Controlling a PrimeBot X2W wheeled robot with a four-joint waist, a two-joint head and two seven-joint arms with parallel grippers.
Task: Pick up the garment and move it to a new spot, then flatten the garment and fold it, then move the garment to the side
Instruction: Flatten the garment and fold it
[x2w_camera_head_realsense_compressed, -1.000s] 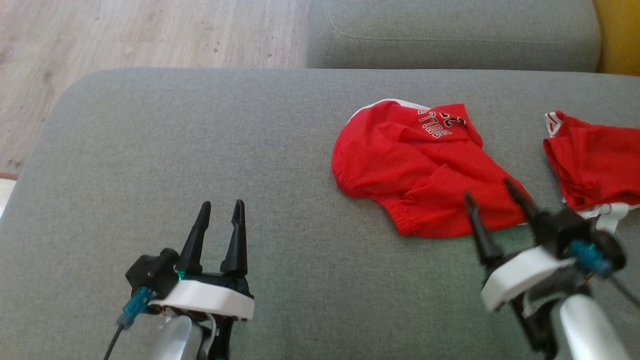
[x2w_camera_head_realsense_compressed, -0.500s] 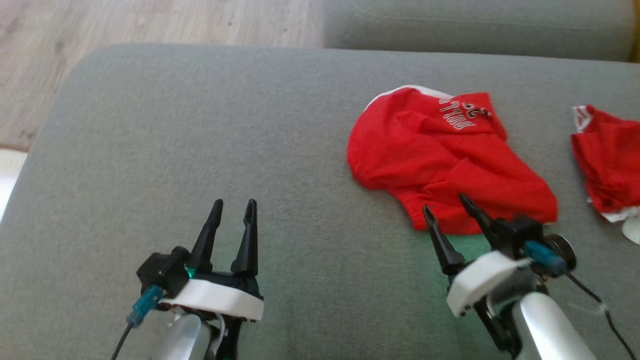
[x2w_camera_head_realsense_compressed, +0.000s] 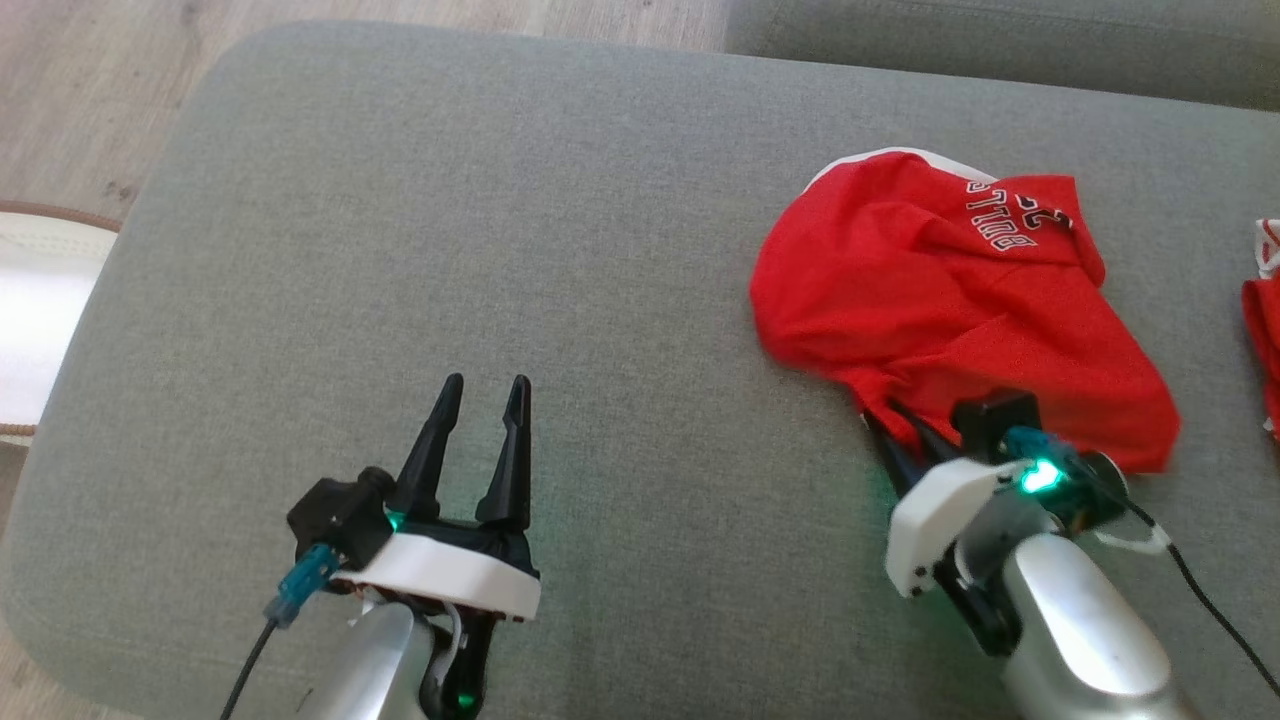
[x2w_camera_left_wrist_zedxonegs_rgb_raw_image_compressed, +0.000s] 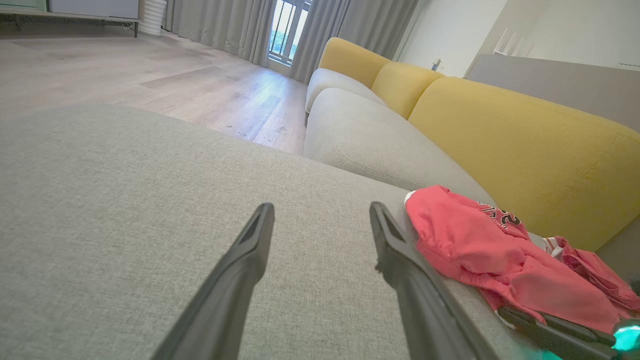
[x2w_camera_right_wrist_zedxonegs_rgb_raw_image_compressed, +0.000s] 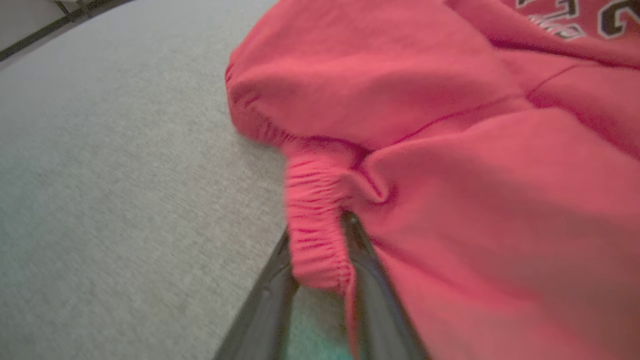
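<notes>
The garment is a crumpled red piece with white trim and lettering, lying on the right half of the grey cushion. My right gripper is at its near edge, shut on the ribbed elastic hem. In the right wrist view the hem is pinched between the two dark fingers, and the right gripper is partly covered by cloth. My left gripper hovers open over bare cushion at the lower left, well apart from the garment; the left gripper holds nothing.
A second red piece of clothing lies at the cushion's right edge. A yellow sofa back rises behind. Another grey cushion sits beyond. Wooden floor and a white object lie past the cushion's left edge.
The right gripper went down and to the left to the garment's near hem and closed on it. The head camera has shifted, so the whole scene sits differently. The left gripper stayed open.
</notes>
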